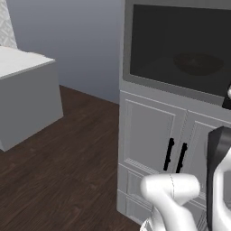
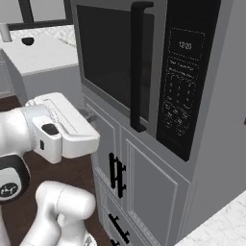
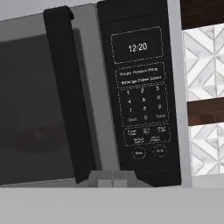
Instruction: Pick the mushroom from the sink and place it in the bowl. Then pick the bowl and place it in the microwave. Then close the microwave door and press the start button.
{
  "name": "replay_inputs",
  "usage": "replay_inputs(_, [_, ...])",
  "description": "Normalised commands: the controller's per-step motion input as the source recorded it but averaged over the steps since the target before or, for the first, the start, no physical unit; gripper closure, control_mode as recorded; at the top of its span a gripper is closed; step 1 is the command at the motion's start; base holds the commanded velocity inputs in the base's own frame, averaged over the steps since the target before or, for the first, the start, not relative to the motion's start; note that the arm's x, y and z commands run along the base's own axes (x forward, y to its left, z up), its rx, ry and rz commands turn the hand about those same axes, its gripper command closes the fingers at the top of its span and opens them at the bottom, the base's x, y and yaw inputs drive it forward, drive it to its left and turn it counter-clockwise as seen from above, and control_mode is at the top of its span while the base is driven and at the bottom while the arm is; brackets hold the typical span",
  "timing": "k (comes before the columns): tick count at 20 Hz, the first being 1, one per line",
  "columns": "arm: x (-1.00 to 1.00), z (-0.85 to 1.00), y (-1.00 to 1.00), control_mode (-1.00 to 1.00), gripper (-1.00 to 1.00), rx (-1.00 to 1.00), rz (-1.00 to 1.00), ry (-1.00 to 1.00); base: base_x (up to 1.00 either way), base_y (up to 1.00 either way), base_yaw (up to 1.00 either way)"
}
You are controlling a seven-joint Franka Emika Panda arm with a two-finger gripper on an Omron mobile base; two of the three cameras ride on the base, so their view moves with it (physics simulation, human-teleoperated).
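I have the microwave (image 2: 144, 77) closed in front of me. In the right base view it takes up the upper middle of the frame, with the microwave door (image 2: 113, 62) shut flat against the body and its long black handle (image 2: 137, 67) running down the right edge of the glass. The control panel (image 2: 185, 77) sits just right of that handle, with the clock reading 12:20 near its top.

In the hand view the same panel (image 3: 140, 96) stands in the centre, keypad below the clock and two round buttons (image 3: 149, 152) near the bottom. The gripper (image 3: 113, 178) shows at the bottom centre of that frame, its pale fingertips (image 3: 105, 179) pressed together with no gap and nothing between them, just below the foot of the handle and the lower left corner of the panel.

Through the dark glass in the left base view I can make out a faint round shape at the upper right of the frame, which I take to be the bowl (image 1: 197, 63) inside; the tint is too heavy to say more, and I cannot pick out the mushroom at all.

Below the microwave are grey cabinet doors (image 1: 153, 135) with black pulls. In the left base view, dark wood floor (image 1: 58, 171) fills the lower left and a pale counter block (image 1: 25, 90) stands at the left edge.
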Motion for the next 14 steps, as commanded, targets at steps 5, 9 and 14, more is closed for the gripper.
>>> replay_inputs(5, [-0.17,-0.11,-0.67,-1.0,1.0,-0.01,0.0,0.01,0.0,0.0,0.0])
replay_inputs(9, [-0.03,-0.38,-0.72,-1.0,1.0,0.02,0.0,-0.1,0.0,0.0,0.0])
replay_inputs(14, [0.01,-0.37,-0.24,-1.0,1.0,0.0,0.01,-0.04,0.0,0.0,0.0])
